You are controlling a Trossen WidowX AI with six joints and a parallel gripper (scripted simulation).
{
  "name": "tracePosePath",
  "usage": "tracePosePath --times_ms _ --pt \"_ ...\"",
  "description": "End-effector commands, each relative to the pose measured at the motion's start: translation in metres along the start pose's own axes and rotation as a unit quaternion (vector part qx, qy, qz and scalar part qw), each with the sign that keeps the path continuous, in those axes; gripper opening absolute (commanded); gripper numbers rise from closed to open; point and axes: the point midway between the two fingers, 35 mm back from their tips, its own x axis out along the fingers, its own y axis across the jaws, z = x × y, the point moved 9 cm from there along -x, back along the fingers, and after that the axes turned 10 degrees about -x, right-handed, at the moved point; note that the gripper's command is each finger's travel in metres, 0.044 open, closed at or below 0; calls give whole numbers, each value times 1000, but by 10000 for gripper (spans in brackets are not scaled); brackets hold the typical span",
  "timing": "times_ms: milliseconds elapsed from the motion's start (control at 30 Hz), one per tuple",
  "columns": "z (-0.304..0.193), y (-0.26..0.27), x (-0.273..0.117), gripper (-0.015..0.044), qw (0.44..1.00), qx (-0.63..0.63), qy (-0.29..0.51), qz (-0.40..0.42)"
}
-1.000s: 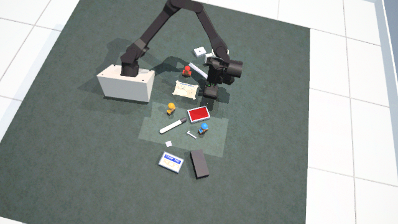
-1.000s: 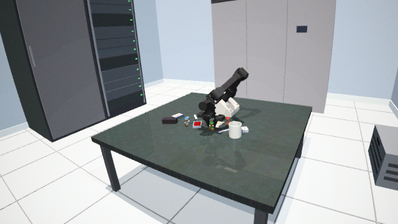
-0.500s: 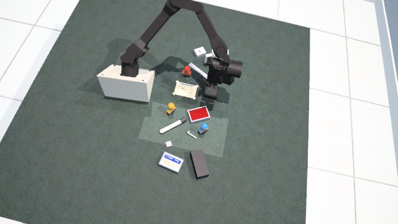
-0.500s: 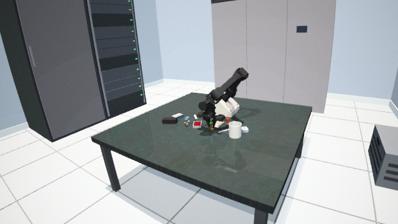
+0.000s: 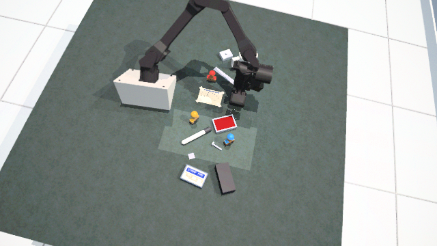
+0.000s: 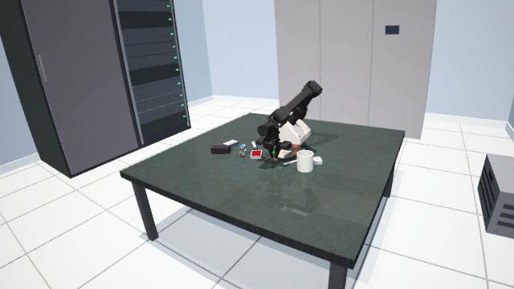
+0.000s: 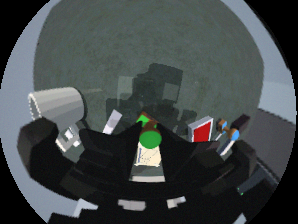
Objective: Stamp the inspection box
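Pinching the green stamp [image 6: 274, 155] [image 7: 150, 139], the gripper [image 6: 275, 154] [image 7: 149, 124] has its jaws partly closed. The stamp stands between the red pad [image 5: 224, 124] [image 6: 256, 154] [image 7: 202, 131] and the white cup [image 6: 305, 161] [image 7: 59, 106] (a big one!), well in from the counter's [image 5: 290, 143] [image 6: 225, 193] edges and corners, with room toward the near edge.

Red pad [image 5: 224, 124] [image 6: 256, 154] [image 7: 202, 131], pale rim. Stamps near it: orange-topped one [image 5: 194, 116]; blue-topped one [image 5: 229, 139] [image 6: 242, 149] [image 7: 234, 134]; red-topped one [image 5: 212, 76] [image 6: 295, 148]; green-topped one [image 6: 274, 155] [image 7: 150, 139] with brown handle. Card [image 5: 209, 97] [image 6: 284, 153] [image 7: 148, 155] cream, blue strip, dark specks. Tabletop [image 5: 290, 154] [image 6: 241, 193] [image 7: 150, 40] mottled dark green right out to its edges and corners. Lid [image 5: 194, 176] white, blue band, yellowish marks. Block [image 5: 225, 178] [image 6: 221, 149] dark brown. Mug [image 6: 305, 161] [image 7: 60, 106] plain off-white.
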Motion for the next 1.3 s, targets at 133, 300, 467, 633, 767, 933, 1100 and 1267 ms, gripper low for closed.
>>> tracePosePath --times_ms 133,300,467,633,767,933,1100,1267 --pt "1 0 -4 0 1000 -3 0 0" --pt "1 0 -6 0 1000 -2 0 0" --pt "1 0 -9 0 1000 -2 0 0" --pt "1 0 -11 0 1000 -2 0 0" --pt "2 0 -13 0 1000 -2 0 0" --pt "2 0 -16 0 1000 -2 0 0" --pt "2 -1 -18 0 1000 -2 0 0" --pt "2 -1 -20 0 1000 -2 0 0"
